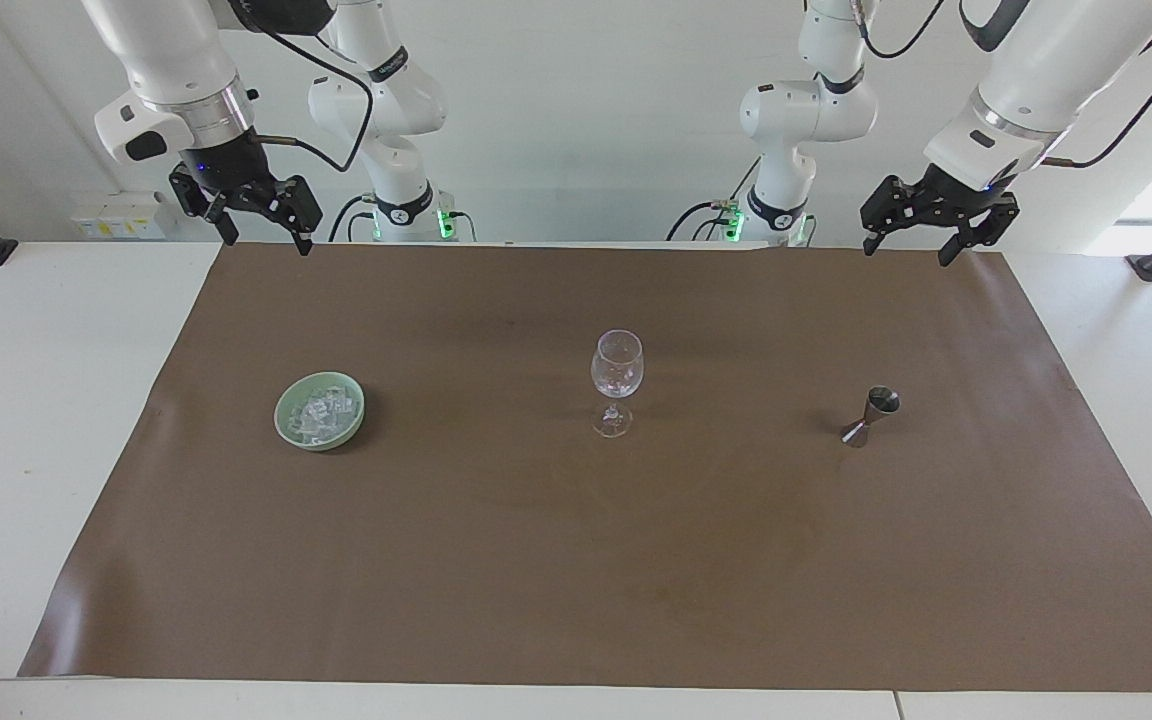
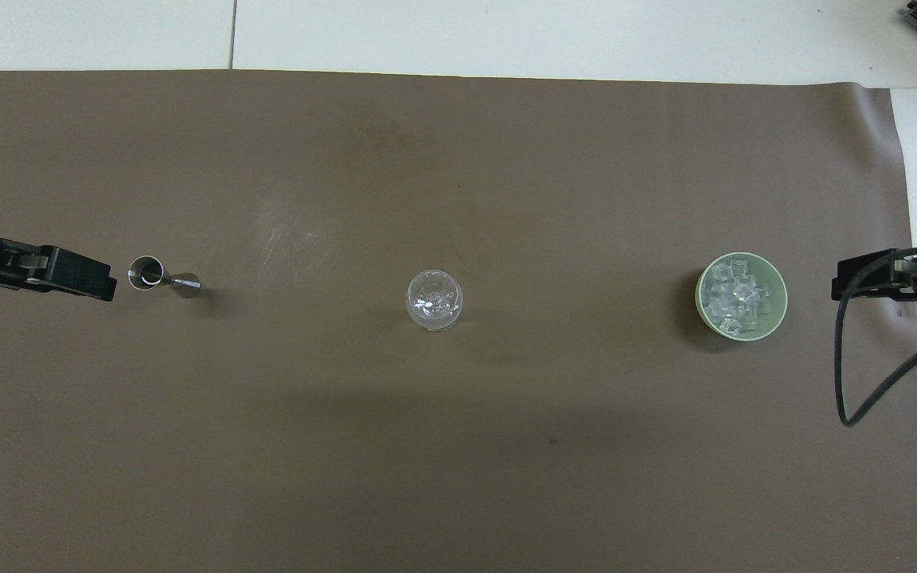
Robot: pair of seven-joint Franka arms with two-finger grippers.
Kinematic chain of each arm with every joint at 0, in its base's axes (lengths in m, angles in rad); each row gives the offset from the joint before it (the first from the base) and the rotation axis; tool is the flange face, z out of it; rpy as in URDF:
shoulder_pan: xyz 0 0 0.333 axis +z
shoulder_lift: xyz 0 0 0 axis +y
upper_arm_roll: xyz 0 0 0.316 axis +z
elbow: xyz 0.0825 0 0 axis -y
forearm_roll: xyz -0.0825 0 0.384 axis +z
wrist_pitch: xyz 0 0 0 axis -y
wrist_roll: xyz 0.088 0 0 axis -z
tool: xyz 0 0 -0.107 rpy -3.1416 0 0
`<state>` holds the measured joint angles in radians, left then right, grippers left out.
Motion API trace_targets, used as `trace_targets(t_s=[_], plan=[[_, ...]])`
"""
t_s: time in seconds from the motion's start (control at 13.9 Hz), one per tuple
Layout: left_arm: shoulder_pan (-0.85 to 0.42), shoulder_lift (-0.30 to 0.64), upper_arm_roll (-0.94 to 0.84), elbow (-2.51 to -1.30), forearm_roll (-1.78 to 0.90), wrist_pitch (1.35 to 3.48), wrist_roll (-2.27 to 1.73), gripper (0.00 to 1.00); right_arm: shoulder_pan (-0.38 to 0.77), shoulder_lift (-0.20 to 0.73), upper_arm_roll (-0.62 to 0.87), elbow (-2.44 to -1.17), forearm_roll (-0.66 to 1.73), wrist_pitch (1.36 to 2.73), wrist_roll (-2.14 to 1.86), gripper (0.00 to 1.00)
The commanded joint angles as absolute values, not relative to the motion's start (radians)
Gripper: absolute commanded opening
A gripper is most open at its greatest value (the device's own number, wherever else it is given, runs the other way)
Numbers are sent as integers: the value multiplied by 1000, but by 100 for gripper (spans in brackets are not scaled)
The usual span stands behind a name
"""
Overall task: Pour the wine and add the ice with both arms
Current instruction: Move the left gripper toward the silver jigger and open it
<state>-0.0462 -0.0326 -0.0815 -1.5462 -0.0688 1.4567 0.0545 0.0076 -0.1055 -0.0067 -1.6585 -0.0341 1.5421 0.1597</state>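
Across the white table (image 1: 56,400) a large brown rectangular mat (image 1: 576,560) fills most of the facing frame. At the upper left of that frame the right gripper (image 1: 261,235), black, hangs with fingers spread and empty over the mat's edge; at the upper right the left gripper (image 1: 906,245) hangs likewise spread and empty. Left of centre sits a pale green round bowl (image 1: 288,425) holding the ice (image 1: 321,415), a heap of small clear cubes. At centre stands a clear stemmed wine glass (image 1: 616,375). Right of centre stands a small steel hourglass-shaped jigger (image 1: 871,415).
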Motion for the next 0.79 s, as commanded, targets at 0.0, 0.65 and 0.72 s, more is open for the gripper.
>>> trace_targets(t_s=[0.0,0.65,0.72], plan=[[-51,-48,-78,-1557,-72,1466,49,100,6,-129,-9,-1683,-17,1540,129,100],[-61,-52,-81,-1565,-80,1479,43,100,6,-129,-9,-1683,-17,1540,129,100],[-55,-51,-81,-1565,-84,1482,43,100,6,-129,-9,-1683,-17,1540,129,100]])
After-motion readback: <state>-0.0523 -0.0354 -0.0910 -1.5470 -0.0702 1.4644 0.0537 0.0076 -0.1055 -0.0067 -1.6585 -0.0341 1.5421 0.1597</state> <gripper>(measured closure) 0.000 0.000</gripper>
